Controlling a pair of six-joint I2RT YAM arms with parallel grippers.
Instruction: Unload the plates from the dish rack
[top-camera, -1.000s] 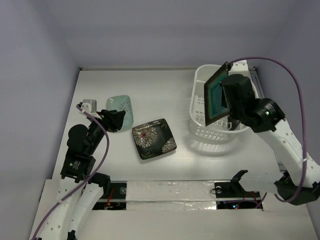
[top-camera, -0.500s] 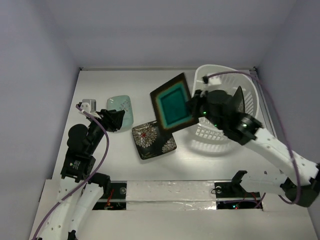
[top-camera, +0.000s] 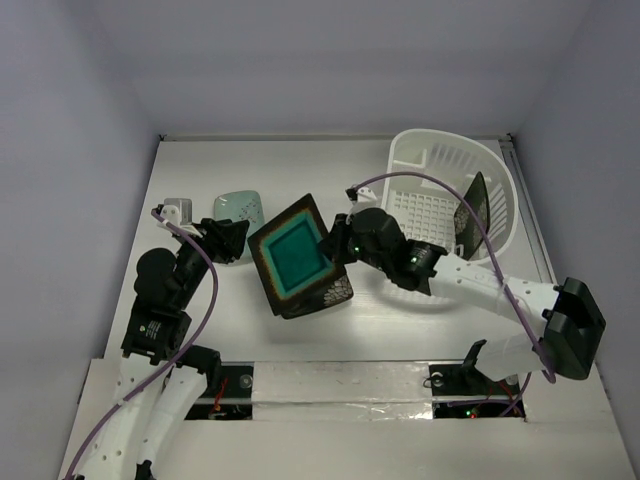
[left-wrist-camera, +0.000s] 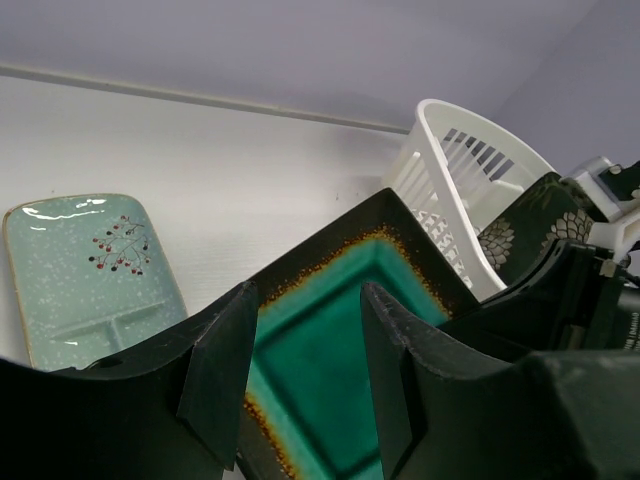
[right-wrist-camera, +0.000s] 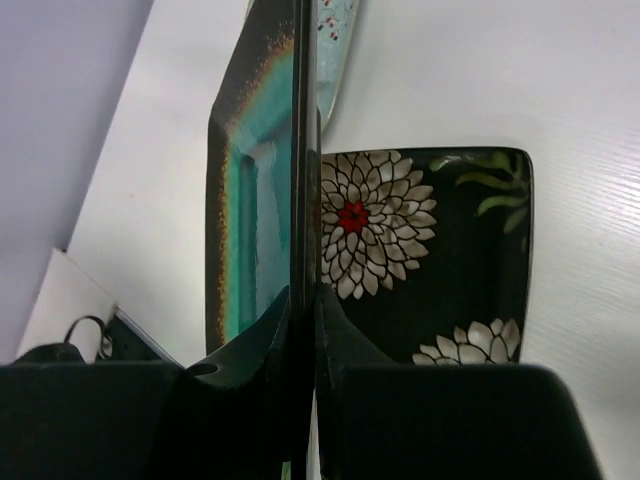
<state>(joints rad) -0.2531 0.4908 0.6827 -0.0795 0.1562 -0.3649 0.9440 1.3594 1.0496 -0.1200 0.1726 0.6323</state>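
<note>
My right gripper (top-camera: 345, 245) is shut on the edge of a dark square plate with a teal face (top-camera: 297, 256), holding it tilted just above a dark flower-print plate (top-camera: 338, 291) that lies on the table. The right wrist view shows the held plate edge-on (right-wrist-camera: 300, 150) between my fingers, with the flower plate (right-wrist-camera: 430, 250) below it. A mint-green plate (top-camera: 240, 208) lies flat to the left. My left gripper (top-camera: 232, 240) is open and empty beside it; its view shows the teal plate (left-wrist-camera: 340, 340) close ahead. Another dark flower plate (top-camera: 478, 210) stands in the white dish rack (top-camera: 420, 160).
A small grey-white camera mount sits on my left arm's wrist. The back wall runs along the far table edge. The rack (left-wrist-camera: 450, 170) stands at the far right, with the right arm's cable looping over it.
My right arm has carried the teal-faced plate out of the rack, leftward and down, to just above the flower plate on the table. My left arm has not moved.
</note>
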